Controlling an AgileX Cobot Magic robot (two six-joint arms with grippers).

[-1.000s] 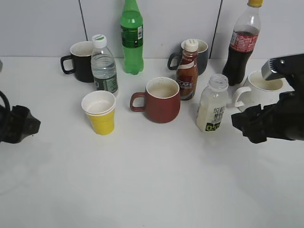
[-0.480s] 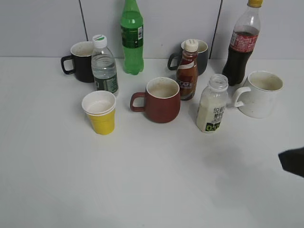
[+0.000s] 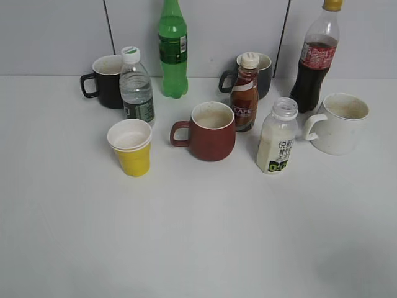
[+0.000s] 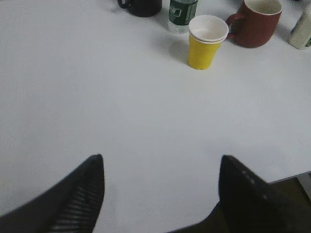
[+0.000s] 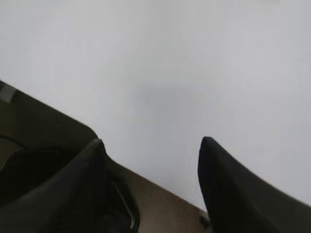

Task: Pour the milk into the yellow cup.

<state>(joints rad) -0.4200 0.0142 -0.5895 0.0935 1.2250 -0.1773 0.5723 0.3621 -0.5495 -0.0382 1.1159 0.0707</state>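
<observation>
The milk (image 3: 276,138) is a small clear bottle of creamy liquid with no cap, standing upright right of centre; its edge shows in the left wrist view (image 4: 302,30). The yellow cup (image 3: 131,148) stands upright at the left, with a white inside; it also shows in the left wrist view (image 4: 206,42). Neither gripper shows in the exterior view. My left gripper (image 4: 160,162) is open and empty over bare table, well short of the cup. My right gripper (image 5: 151,141) is open and empty over the table's edge.
A dark red mug (image 3: 209,131) stands between cup and milk. A brown coffee bottle (image 3: 244,94), a water bottle (image 3: 136,88), a green bottle (image 3: 172,49), a cola bottle (image 3: 316,59), a black mug (image 3: 107,81), a grey mug (image 3: 260,73) and a white mug (image 3: 339,122) stand behind.
Both arms have drawn back out of the exterior view: the left one left first, then the right one slid off the lower right. The objects have not moved.
</observation>
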